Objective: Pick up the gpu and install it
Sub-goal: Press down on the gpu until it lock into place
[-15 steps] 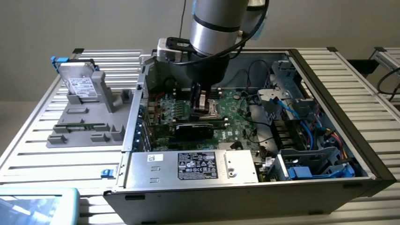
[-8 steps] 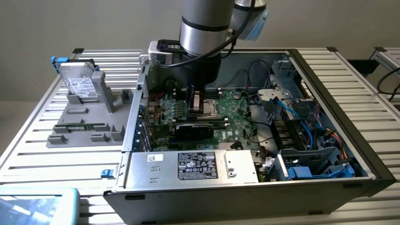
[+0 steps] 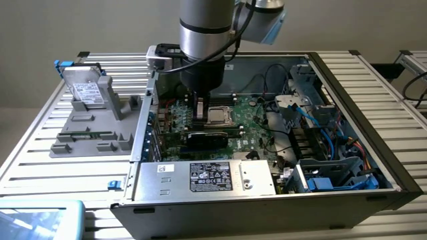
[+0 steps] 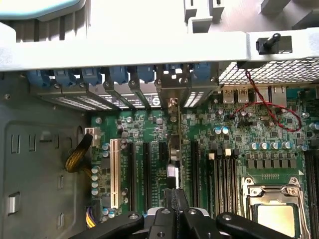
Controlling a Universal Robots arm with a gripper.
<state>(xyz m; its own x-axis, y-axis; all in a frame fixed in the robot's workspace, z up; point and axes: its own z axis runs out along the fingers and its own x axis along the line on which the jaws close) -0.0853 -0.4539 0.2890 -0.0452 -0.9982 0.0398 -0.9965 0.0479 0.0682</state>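
Note:
The gpu [image 4: 174, 149] stands on edge over the green motherboard [image 4: 144, 124] inside the open computer case [image 3: 347, 95]. Its silver end bracket [image 4: 174, 84] sits at the rear slot openings. In the exterior view the gpu [image 3: 207, 141] appears as a low black block beside the memory slots. My gripper [image 4: 174, 198] is shut on the card's upper edge, one black finger on each face. The arm reaches straight down into the case, and my gripper [image 3: 199, 124] is just above the card there. Whether the card is fully seated in its slot cannot be told.
The CPU socket [image 3: 219, 115] lies close beside the card. A power supply [image 3: 207, 177] fills the case's near side, and cables and drive bays [image 3: 320, 130] crowd the exterior view's right. A silver hard drive [image 3: 87, 90] rests in a grey holder outside the case. Blue slot latches [image 4: 119, 74] line the rear.

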